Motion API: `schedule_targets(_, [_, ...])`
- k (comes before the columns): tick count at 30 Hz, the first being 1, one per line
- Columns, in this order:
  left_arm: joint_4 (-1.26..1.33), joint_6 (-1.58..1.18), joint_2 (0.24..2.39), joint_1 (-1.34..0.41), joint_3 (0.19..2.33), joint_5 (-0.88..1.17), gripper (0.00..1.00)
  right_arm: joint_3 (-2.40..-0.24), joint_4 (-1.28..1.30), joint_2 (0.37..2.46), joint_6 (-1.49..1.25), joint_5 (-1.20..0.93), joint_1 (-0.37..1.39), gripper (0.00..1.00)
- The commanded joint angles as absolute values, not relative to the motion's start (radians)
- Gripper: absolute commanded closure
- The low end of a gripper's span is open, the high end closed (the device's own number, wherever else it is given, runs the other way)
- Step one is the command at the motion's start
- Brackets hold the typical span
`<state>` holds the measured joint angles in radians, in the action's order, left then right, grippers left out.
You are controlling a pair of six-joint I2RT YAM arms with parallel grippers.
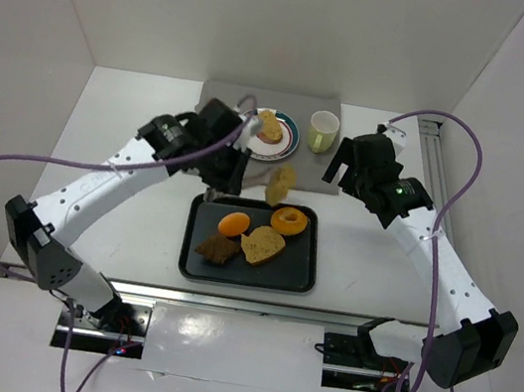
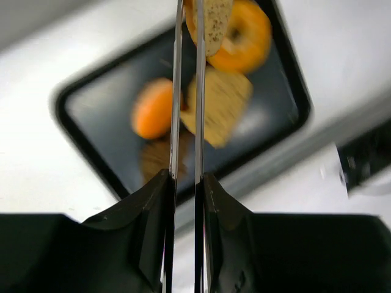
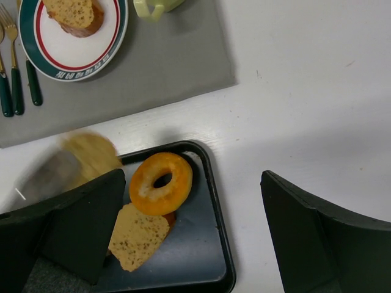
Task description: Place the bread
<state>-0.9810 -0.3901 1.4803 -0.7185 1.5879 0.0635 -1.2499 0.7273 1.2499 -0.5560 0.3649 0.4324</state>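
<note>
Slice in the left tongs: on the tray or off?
Off it. The tongs pinch the bread slice at their tips, and the top view shows it held up at the far edge of the tray.

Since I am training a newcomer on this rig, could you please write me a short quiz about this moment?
1. True or false: the right gripper is open and empty.
2. How many bread slices lie on the black tray?
3. Fill in: the left gripper pinches a ____.
Key: 1 true; 2 one; 3 pair of tongs.
</note>
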Motion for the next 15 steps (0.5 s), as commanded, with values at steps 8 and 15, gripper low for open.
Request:
schedule_targets(8, [-0.811, -0.514, 1.762, -0.444, 1.811, -0.037, 1.00, -1.284, 0.724, 1.247, -0.554, 0.383, 0.439, 0.01])
schedule_targets(15, [-0.782, -0.560, 1.968, -0.345, 1.983, -0.031, 1.00, -1.272, 0.715, 1.256, -0.554, 0.373, 0.439, 0.01])
